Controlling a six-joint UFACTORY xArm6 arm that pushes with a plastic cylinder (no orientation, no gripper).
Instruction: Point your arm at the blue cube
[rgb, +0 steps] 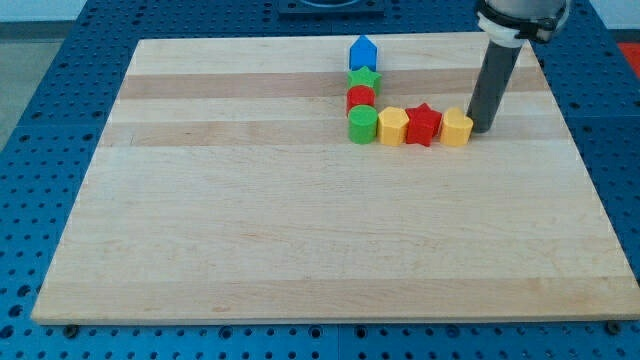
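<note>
A pale wooden worktop (300, 230) is seen lying on a blue perforated base (40, 120). Seven small blocks are gathered in an L-shaped group in the upper middle of the worktop.

A column is formed at the view's top: the blue block (362, 53), shaped like a small house with a pointed top, is placed farthest up, near the worktop's far edge. Directly below it a green star (364, 78) is found, then a red round block (361, 98), then a green cylinder (362, 124) at the corner of the L. Each appears to be touching the next.

From the green cylinder a row is extended toward the view's right: a yellow block (392, 126), a red star (423, 124) and a second yellow block (456, 128), all set closely side by side.

No claw is fitted; the arm is ended by a dark rod. My tip (481, 130) is rested on the worktop just to the right of the second yellow block, touching it or nearly so; which cannot be told. The tip is held well apart from the blue block, which lies up and to the view's left of it.
</note>
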